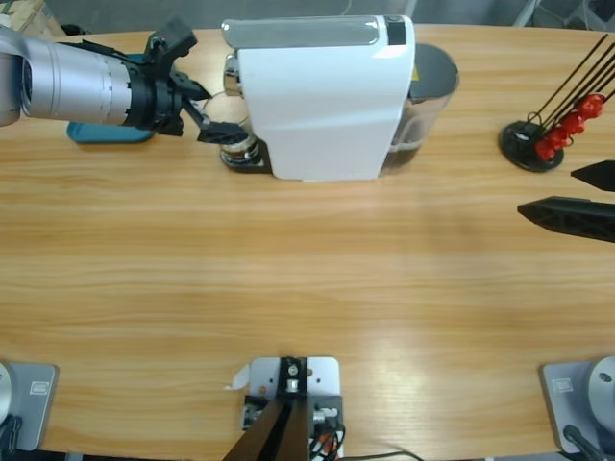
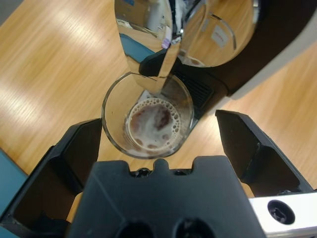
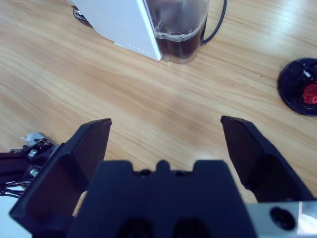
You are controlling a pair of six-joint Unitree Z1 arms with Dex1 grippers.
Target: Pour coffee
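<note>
**Inspector:** Report from the left side of the table.

**Arm:** My left gripper (image 1: 213, 125) reaches in from the upper left edge, over a teal tray (image 1: 108, 133). Its jaws stand wide apart and hold nothing — a small clear glass (image 2: 147, 116) sits between them, touching neither as far as I can tell. The glass stands on the drip tray (image 2: 190, 91) under the chrome spout (image 2: 148, 44).

**Inspector:** And the coffee?

**Arm:** The coffee (image 2: 153, 124) lies as a shallow brown layer at the bottom of that glass, with pale foam and bubbles around its edge.

**Inspector:** Middle of the table?

**Arm:** The big white machine (image 1: 322, 96) stands at the far edge, its dark-tinted water tank (image 3: 178, 29) on its right, and a black cable (image 3: 218, 22) runs off beside the tank.

**Inspector:** Right side?

**Arm:** A black pod stand (image 1: 531, 144) with thin rods carries several small red pods (image 1: 567, 125). My right gripper (image 1: 577, 197) comes in from the right edge — jaws spread wide, empty, above bare wooden table (image 1: 307, 288), well apart from the machine.
</note>
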